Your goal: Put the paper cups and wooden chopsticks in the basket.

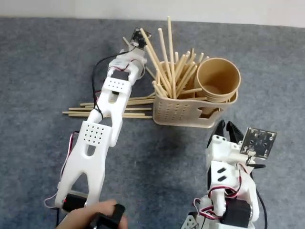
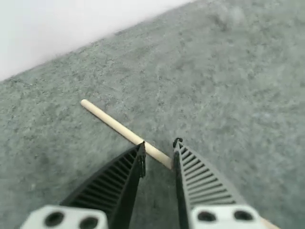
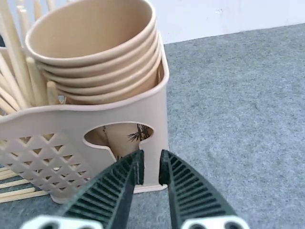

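A beige basket [image 1: 181, 113] [image 3: 157, 114] stands on the grey mat. It holds a stack of paper cups [image 1: 217, 78] [image 3: 90, 33] and several upright wooden chopsticks [image 1: 174, 71] [image 3: 14, 57]. More chopsticks [image 1: 138, 114] [image 3: 14, 188] lie flat on the mat to the basket's left. My left gripper [image 1: 139, 36] [image 2: 158, 151] is beyond the basket's far left corner with its fingers a little apart. A single chopstick [image 2: 114, 125] lies on the mat and crosses under its tips. My right gripper [image 1: 226, 128] [image 3: 151, 164] is slightly open and empty, close to the basket's near right end.
The left arm [image 1: 102, 129] stretches over the loose chopsticks and hides their middle. The mat ends at a white strip [image 1: 214, 9] along the far side. Open mat lies to the right of the basket and in front of it.
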